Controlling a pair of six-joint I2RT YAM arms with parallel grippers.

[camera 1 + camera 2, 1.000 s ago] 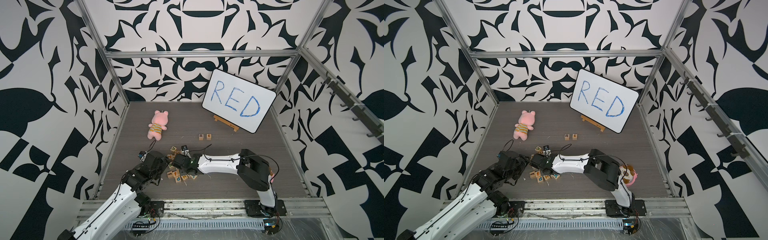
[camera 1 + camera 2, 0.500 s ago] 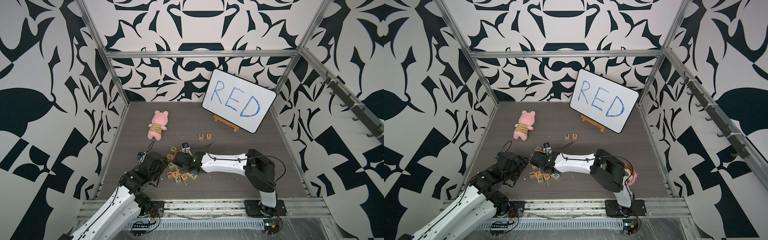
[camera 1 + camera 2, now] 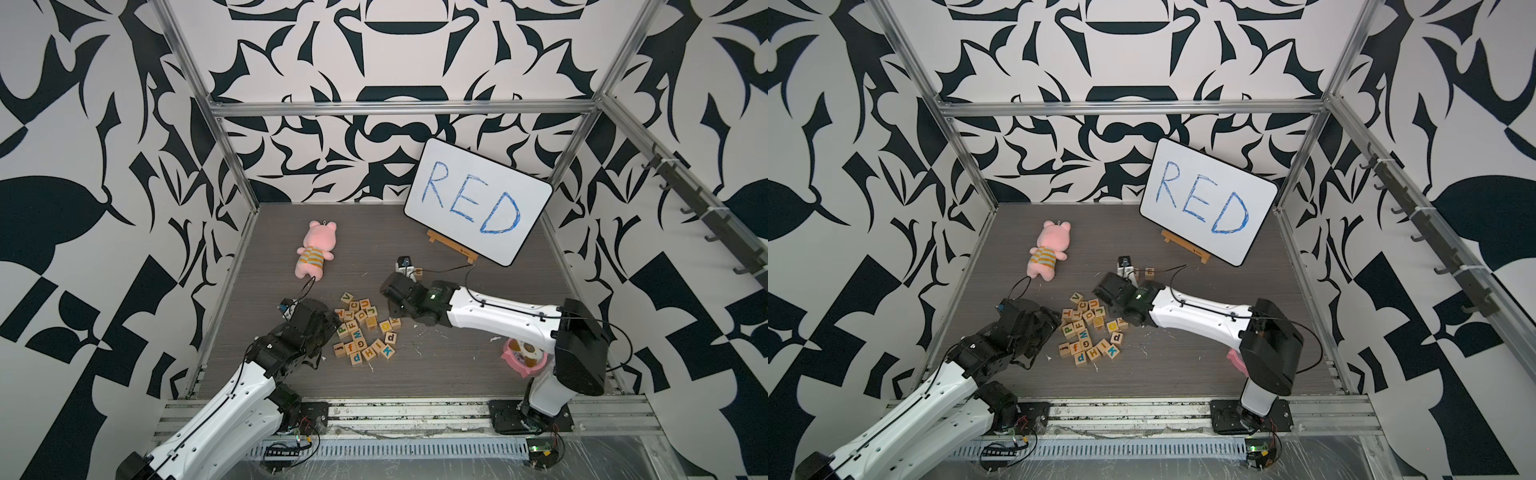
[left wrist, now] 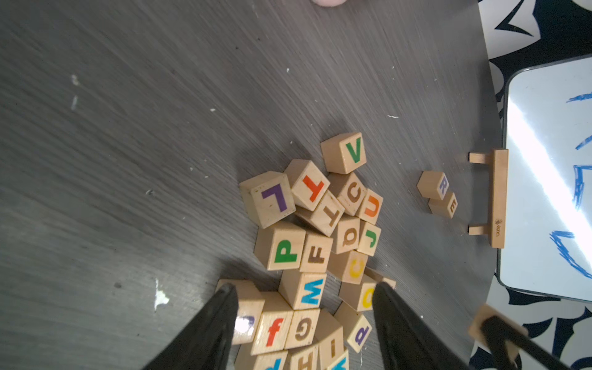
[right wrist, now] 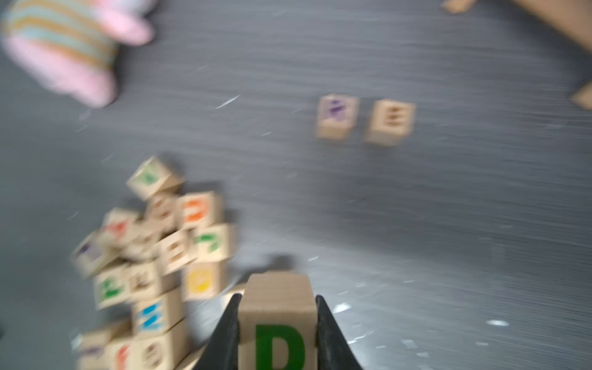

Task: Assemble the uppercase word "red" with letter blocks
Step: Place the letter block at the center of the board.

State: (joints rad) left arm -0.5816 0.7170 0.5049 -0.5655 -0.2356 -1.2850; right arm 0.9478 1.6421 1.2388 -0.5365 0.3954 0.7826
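I hold the D block [image 5: 278,339] clamped between the right gripper's [image 5: 277,297] jaws. R [image 4: 435,189] and E [image 4: 445,206] lie side by side toward the tabletop's [image 4: 128,128] far edge. The left gripper [image 4: 302,288] is spread above the pile [image 4: 317,230].

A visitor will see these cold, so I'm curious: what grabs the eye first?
The white board with blue handwritten RED, propped at the back, stands out first. Next, the jumble of letter blocks in the middle, and the pink plush toy farther back. The right gripper clamps the green D block.
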